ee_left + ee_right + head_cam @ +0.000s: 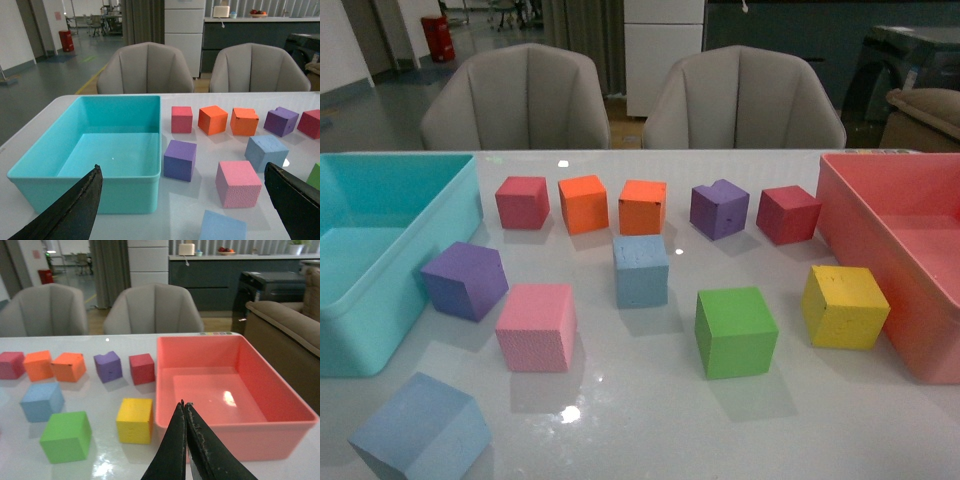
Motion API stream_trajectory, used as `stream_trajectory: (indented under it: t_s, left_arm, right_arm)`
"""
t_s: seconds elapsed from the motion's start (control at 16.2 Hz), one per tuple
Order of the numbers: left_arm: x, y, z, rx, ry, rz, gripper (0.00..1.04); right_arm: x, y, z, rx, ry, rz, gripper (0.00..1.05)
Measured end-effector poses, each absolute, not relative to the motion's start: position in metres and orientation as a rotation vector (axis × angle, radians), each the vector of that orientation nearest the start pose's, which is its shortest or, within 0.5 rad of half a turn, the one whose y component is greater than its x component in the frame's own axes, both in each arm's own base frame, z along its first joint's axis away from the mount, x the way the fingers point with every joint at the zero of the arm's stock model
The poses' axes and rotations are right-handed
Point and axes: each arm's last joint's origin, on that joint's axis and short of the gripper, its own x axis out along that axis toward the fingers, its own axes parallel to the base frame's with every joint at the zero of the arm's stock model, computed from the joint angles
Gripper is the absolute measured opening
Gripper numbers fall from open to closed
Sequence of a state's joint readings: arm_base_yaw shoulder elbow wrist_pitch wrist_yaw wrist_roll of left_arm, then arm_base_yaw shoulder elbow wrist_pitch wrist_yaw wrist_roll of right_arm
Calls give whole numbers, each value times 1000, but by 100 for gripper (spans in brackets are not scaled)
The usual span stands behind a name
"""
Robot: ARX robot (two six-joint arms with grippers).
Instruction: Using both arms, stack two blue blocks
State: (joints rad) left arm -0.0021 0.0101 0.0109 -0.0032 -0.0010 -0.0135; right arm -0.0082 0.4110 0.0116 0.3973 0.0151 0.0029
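Near block: a pale sky-blue foam cube point(420, 432) sits at the near left edge of the glossy white table point(650, 420). It is turned askew, lies in front of the pink foam cube point(536, 326), and touches nothing.
Middle block: a second pale sky-blue foam cube point(640, 270) stands alone mid-table, well apart from the first. It is just in front of two orange foam cubes point(584, 203) and farther back than the green foam cube point(736, 331).
Left gripper: the left gripper point(182, 169) has its dark fingers point(75, 210) spread wide with nothing between them. It hangs near the turquoise plastic bin point(90, 192).
Right gripper: the right gripper point(184, 407) has its black fingers pressed together on nothing. It is in front of the coral-pink plastic bin point(240, 432), beside the yellow foam cube point(134, 420).
Front view: neither arm shows.
Stack: not yet begun; both blue cubes rest on the table.
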Motion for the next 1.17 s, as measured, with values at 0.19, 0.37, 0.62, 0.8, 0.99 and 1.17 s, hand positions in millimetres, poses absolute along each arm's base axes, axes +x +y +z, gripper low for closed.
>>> stream_trajectory:
  t_s: [0.19,0.37,0.62,0.8,0.99,1.17]
  left_arm:
    - [98,0,166,-14,2,-2,98]
    - [98,0,166,-14,2,-2,98]
    - [98,0,166,-14,2,-2,98]
    - [98,0,166,-14,2,-2,98]
    - [98,0,166,-14,2,-2,98]
    - [98,0,166,-14,2,-2,98]
  right_arm:
    - [117,0,171,2,-13,-1,2]
    - [109,0,170,2,-14,-1,2]
    - [97,0,167,2,-5,0,3]
    - [97,0,167,2,-4,0,14]
    - [97,0,167,2,-4,0,24]
    - [97,0,167,2,-4,0,33]
